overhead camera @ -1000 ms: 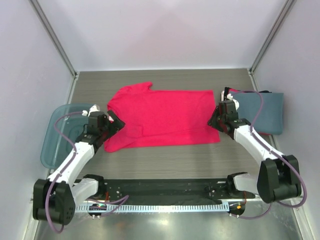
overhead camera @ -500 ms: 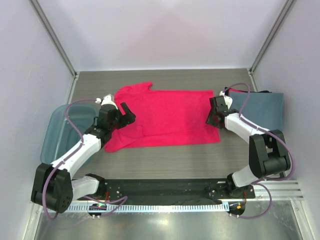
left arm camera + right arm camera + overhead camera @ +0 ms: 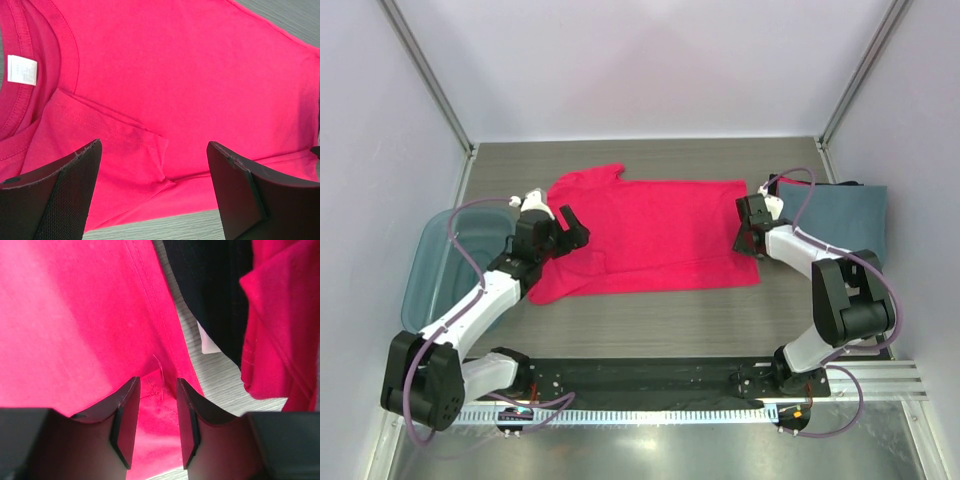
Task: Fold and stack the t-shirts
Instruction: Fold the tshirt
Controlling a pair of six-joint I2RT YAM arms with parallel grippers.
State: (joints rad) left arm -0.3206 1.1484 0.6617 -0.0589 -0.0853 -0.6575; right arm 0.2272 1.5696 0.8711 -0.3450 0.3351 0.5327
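Folding looks barely begun: the pink t-shirt [image 3: 655,235] lies flat on the table [image 3: 650,310], one sleeve tucked, beside a folded blue-grey t-shirt [image 3: 845,225]. The left gripper [image 3: 154,145] is spread wide above it; the right gripper [image 3: 157,382] is narrowed astride the hem — I cannot tell whether it grips.

Grey wood-grain table [image 3: 650,320] between pale walls [image 3: 640,70].

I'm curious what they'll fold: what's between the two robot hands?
The pink-red t-shirt lies spread between the left gripper and right gripper, shown in the top view.

Robot lab cell: white panel walls [image 3: 650,60], metal frame posts [image 3: 430,85], grey tabletop [image 3: 650,310].
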